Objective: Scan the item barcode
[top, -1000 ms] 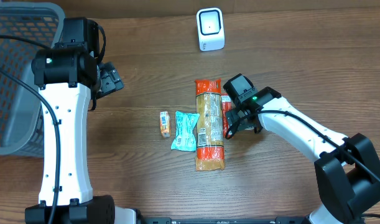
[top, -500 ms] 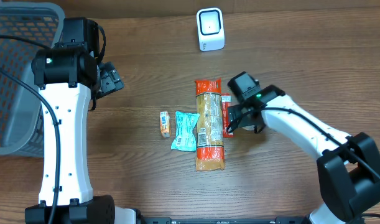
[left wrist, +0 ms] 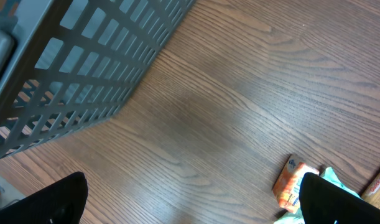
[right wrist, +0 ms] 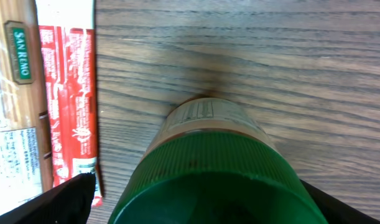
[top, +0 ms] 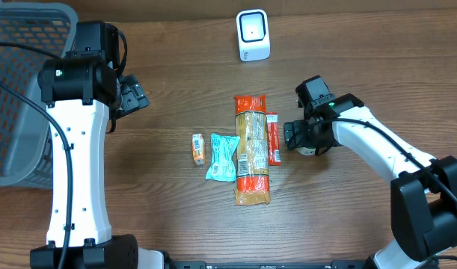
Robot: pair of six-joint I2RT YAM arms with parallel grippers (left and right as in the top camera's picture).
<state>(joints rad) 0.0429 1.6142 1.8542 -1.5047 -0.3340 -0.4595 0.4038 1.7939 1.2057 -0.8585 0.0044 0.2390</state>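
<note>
Jar, green ribbed screw lid facing up, white printed label band just below the lid. Stands upright on the wooden table, at 3 o'clock of a red snack bar, parted from it by a strip of bare wood. From overhead, lies almost wholly hidden under the right gripper.

Right gripper: hangs straight over the jar, jaws spread wide, one finger at 9 o'clock and one at 3 o'clock of the lid in the wrist view. Leaves a thin sliver of background between the 9 o'clock finger and the lid. At the 3 o'clock finger, cannot tell whether the pad meets the lid. Shows no sure grip on the jar.

Left gripper: hangs at 10 o'clock of the row of goods, well apart from all of them, near a grey mesh basket at the table's 9 o'clock edge. Jaws fully spread, mostly bare wood between them in the wrist view.

Scanner: white, dark-framed window, at 12 o'clock of the row, well apart from the jar.

Rest of the row, from the jar toward 9 o'clock:
- red snack bar, lying lengthwise from 12 to 6 o'clock
- long pasta pack with orange ends, marked SAN REMO, snug against the bar
- teal packet, touching the pasta pack's 9 o'clock side
- small orange packet, just beside the teal one
</note>
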